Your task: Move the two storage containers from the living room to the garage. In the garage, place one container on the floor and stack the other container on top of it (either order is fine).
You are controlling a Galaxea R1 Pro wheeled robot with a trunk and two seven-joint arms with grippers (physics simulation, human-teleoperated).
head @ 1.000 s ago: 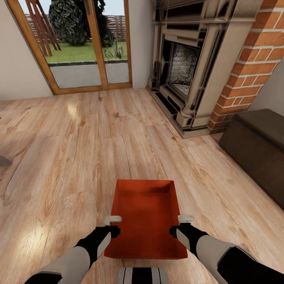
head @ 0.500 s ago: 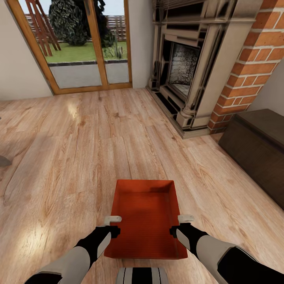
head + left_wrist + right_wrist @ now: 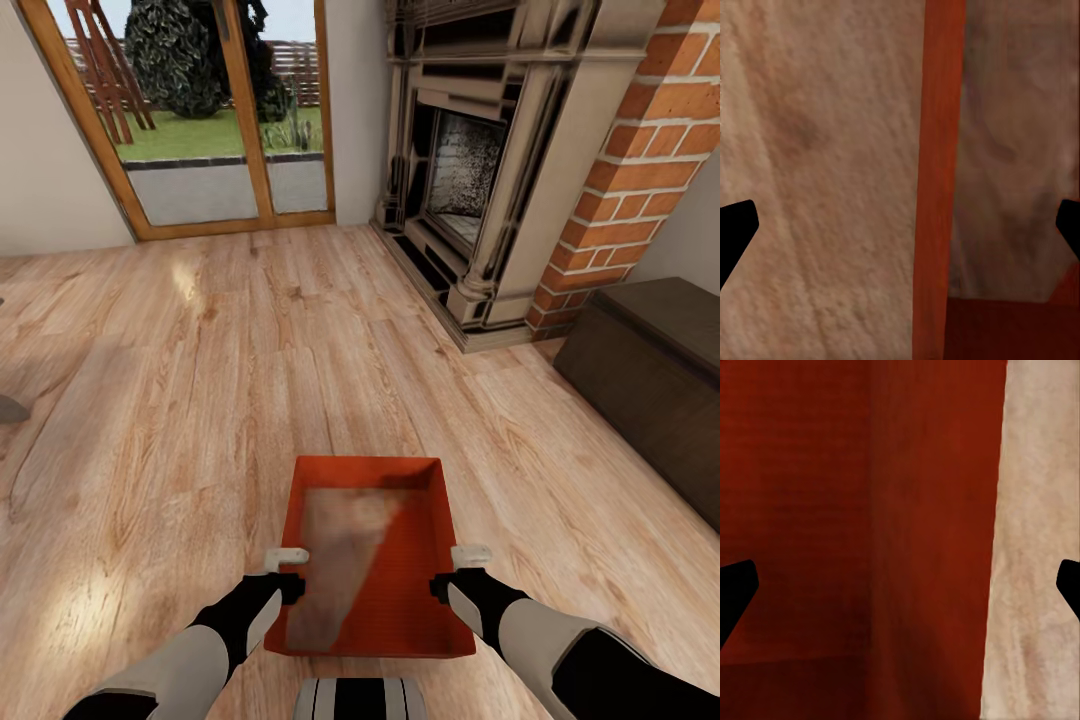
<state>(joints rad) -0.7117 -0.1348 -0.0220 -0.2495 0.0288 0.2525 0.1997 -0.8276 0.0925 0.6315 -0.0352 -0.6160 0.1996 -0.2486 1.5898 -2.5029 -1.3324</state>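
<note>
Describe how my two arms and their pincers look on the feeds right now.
Both arms are pale grey at the forearm with glossy black wrist sections. The left pincer and right pincer have pale off-white fingers; in the wrist views, the fingertips show as plain black wedges. No cables or markings are visible.

An orange-red container [image 3: 400,560] is flanked by both grippers on the wood floor [image 3: 200,400], with a fireplace [image 3: 470,180] seen ahead-right.

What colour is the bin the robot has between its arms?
Orange-red, plain-walled; the bin shows best in the head view.
</note>
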